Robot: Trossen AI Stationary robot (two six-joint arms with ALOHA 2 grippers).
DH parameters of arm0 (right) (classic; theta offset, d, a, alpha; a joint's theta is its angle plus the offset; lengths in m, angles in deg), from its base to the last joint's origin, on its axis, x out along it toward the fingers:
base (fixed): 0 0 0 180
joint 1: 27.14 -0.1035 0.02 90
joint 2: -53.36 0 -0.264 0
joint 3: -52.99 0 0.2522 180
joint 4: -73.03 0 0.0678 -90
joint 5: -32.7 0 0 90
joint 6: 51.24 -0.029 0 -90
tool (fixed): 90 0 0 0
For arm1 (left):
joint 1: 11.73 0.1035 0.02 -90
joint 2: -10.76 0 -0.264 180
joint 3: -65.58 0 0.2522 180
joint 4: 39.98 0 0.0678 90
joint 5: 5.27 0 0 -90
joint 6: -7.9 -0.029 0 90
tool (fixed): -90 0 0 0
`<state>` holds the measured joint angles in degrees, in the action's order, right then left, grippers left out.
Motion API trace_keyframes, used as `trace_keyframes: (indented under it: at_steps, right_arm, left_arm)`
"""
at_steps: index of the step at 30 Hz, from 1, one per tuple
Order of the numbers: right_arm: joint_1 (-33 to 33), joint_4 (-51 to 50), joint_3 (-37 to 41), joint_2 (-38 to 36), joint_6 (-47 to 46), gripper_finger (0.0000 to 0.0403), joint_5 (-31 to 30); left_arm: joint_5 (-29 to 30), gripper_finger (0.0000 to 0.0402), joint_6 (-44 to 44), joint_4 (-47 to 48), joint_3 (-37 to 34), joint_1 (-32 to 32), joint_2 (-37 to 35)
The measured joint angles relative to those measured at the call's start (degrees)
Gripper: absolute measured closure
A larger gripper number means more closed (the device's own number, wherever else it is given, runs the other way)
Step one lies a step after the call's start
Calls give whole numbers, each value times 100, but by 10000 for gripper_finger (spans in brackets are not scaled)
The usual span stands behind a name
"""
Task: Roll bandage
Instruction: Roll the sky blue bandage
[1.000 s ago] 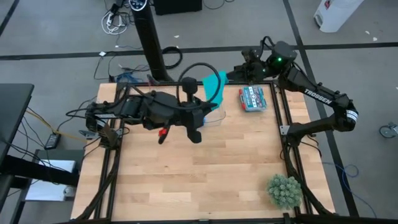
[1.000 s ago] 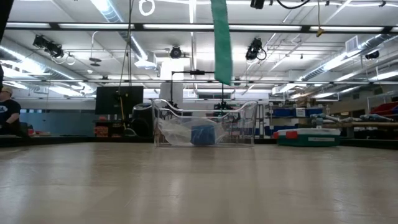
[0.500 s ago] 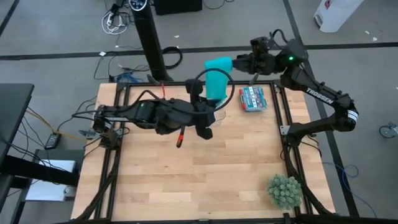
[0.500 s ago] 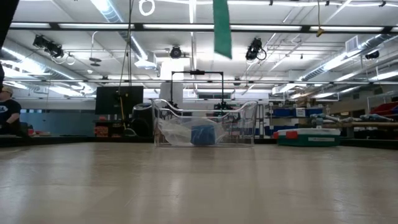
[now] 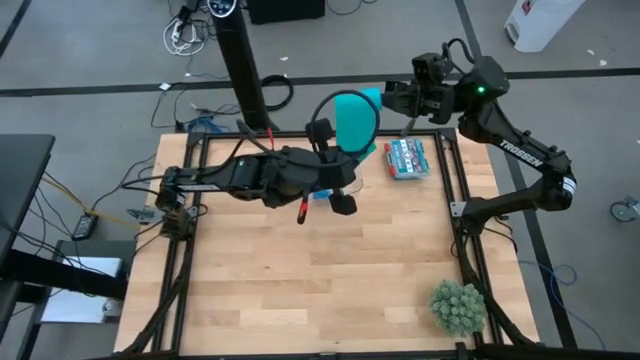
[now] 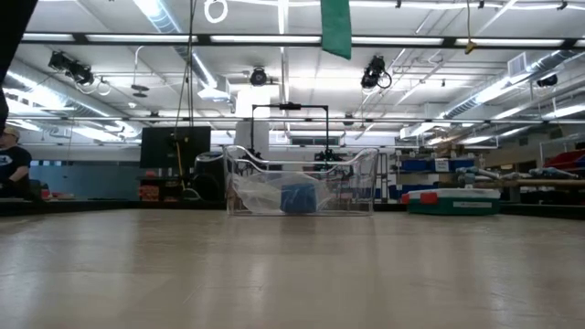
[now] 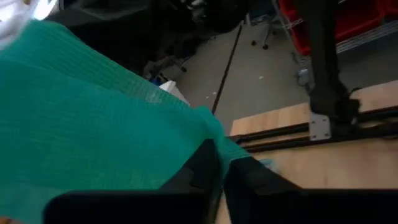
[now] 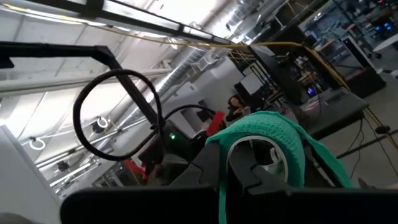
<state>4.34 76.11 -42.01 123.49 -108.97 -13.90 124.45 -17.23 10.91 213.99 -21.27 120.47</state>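
Note:
The teal bandage (image 5: pixel 352 120) hangs high over the table's far edge between my two grippers. My right gripper (image 5: pixel 386 100) is shut, and the bandage's upper end (image 8: pixel 280 134) is wound in a loop over its fingertips. My left gripper (image 5: pixel 345 165) reaches in from the table's left, just below. Its fingers (image 7: pixel 205 165) stand almost together at the band's edge. The band's free tail (image 6: pixel 335 32) hangs down into the top of the low view, clear of the table. My left gripper (image 7: pixel 224 174) has the bandage's lower edge (image 7: pixel 233 148) at its fingertips, coming at it nearly level from the table's left; the broad band spreads out beyond them. Only a thin slit shows between the fingers. My right gripper (image 8: pixel 252 177) has the teal loop (image 8: pixel 261 124) arching around its shut fingertips, which slant upward. The band (image 8: pixel 323 165) trails off the loop's side, lifted clear of the table.
A clear bin (image 6: pixel 297 192) with a blue roll and plastic stands at the table's far middle, under my left arm. A red and teal box (image 5: pixel 405 158) lies at the far right and a green plant (image 5: pixel 458 307) at the near right. A person (image 6: pixel 9 160) sits far left.
My right gripper has risen and drawn the bandage up with it. The band's hanging tail has climbed steadily toward the top of the low view. My left gripper has gone toward the table's right, staying at the band, and has rolled a little.

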Motion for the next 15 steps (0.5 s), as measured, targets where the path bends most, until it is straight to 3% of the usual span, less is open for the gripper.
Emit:
trace_keyframes:
  at_steps: [8,15]
  right_arm:
    - [74,-84,0,0,130,403,108]
    - [191,-169,0,0,296,403,244]
  left_arm:
    - [190,245,135,176,0,6,-2]
    - [372,214,309,-49,24,6,-4]
